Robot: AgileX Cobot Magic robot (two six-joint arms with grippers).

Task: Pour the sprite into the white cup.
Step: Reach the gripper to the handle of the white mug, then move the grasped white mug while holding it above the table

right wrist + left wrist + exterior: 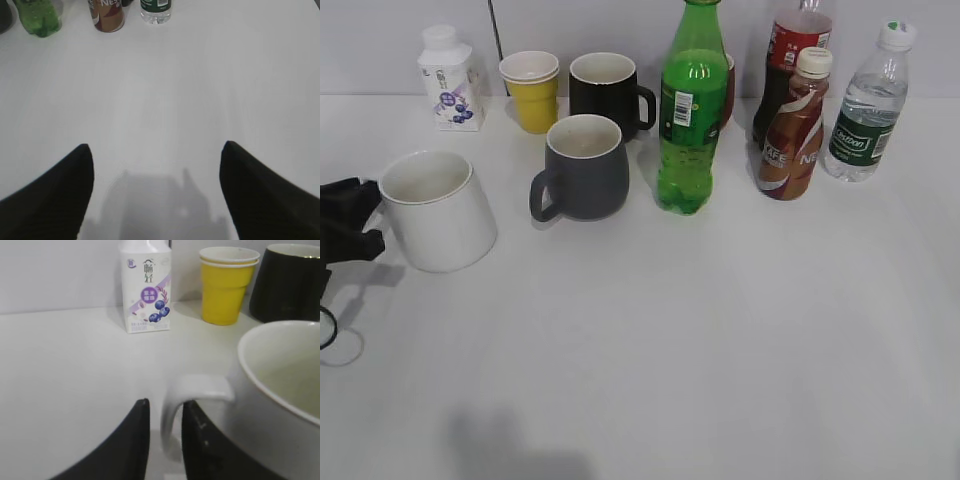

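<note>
The sprite (692, 120), a tall green bottle with its cap on, stands upright at the back middle of the table; its base shows in the right wrist view (37, 17). The white cup (438, 215) sits at the left, handle pointing left. My left gripper (360, 215) is at that handle. In the left wrist view the black fingers (165, 404) are still part open round the cup's handle (200, 390), one finger on each side. My right gripper (156, 147) is open and empty above bare table, well short of the bottles; it is out of the exterior view.
A dark grey mug (585, 170) stands between cup and sprite. Behind are a black mug (605, 90), a yellow cup (532, 92) and a milk carton (448, 85). Right of the sprite stand a cola bottle (790, 60), a coffee bottle (795, 130) and a water bottle (868, 110).
</note>
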